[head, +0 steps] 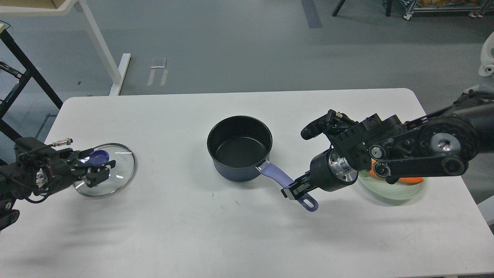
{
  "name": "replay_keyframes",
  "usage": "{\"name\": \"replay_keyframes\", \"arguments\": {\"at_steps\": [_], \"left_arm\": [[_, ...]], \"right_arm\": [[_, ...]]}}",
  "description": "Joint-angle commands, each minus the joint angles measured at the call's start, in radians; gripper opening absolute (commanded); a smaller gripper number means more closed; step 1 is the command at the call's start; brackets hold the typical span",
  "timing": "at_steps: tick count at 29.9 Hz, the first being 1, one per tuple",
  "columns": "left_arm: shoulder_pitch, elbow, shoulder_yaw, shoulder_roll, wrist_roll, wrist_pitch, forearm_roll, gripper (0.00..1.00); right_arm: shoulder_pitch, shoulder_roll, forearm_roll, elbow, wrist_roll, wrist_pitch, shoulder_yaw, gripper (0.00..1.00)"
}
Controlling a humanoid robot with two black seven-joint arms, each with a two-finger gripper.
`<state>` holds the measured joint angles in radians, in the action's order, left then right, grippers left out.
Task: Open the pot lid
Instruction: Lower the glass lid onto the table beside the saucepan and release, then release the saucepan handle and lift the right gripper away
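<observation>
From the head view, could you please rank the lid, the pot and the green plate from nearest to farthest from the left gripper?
1. The lid, on the table's left side, right at the left gripper, whose fingers sit around its knob.
2. The pot, open, mid-table.
3. The green plate, far right, partly hidden under the right arm.

A white table (pixel 239 239) with rounded corners fills the foreground on a grey floor (pixel 239 50). Beyond its far left corner stand a white frame leg (pixel 101 50) and a black stand (pixel 23 65). A wheeled cart (pixel 444 9) stands far beyond its right end.
</observation>
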<state>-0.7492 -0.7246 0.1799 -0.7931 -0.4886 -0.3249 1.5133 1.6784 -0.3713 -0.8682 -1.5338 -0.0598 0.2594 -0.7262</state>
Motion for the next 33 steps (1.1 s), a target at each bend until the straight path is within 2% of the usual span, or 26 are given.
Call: {"name": "replay_keyframes", "arguments": {"at_steps": [1,4,8,10,12,16,21,25,28,33], "left_arm": [[-0.01,-0.001,-0.007,-0.006,0.0,0.004,-0.109,0.98],[-0.018,-0.001,-0.007,-0.011,0.0,0.007,-0.244,0.99],[-0.027,-0.001,-0.005,-0.015,0.0,0.01,-0.311,0.99],[-0.044,-0.001,-0.003,-0.015,0.0,0.012,-0.314,0.99],[-0.064,-0.001,-0.002,-0.017,0.0,0.021,-0.318,0.99],[-0.094,-0.001,-0.01,-0.021,0.0,0.099,-0.346,0.99],[-0.166,-0.001,-0.01,-0.023,0.0,0.165,-0.519,0.99],[-0.199,0.016,-0.01,-0.015,0.0,0.165,-0.683,0.99],[-0.202,0.06,-0.013,0.023,0.0,0.168,-0.791,0.99],[-0.21,0.18,-0.046,0.159,0.0,0.168,-1.042,0.99]], "right_arm": [[-0.002,0.0,0.0,0.0,0.0,0.0,0.001,0.22],[-0.003,0.0,-0.002,0.001,0.0,0.0,0.001,0.3],[-0.003,0.0,0.0,0.0,0.0,0.0,0.001,0.48],[-0.003,0.0,0.0,0.0,0.001,0.0,0.001,0.62],[-0.003,-0.001,0.001,0.001,0.001,-0.002,0.002,0.71],[0.0,-0.037,0.009,0.001,0.001,-0.003,0.025,0.95],[0.009,-0.121,0.014,0.012,-0.003,-0.003,0.132,0.98],[-0.015,-0.23,0.049,0.095,-0.011,-0.005,0.367,0.99],[-0.109,-0.258,0.118,0.167,-0.011,-0.006,0.569,0.99],[-0.353,-0.265,0.196,0.256,-0.009,-0.006,0.936,1.0]]}}
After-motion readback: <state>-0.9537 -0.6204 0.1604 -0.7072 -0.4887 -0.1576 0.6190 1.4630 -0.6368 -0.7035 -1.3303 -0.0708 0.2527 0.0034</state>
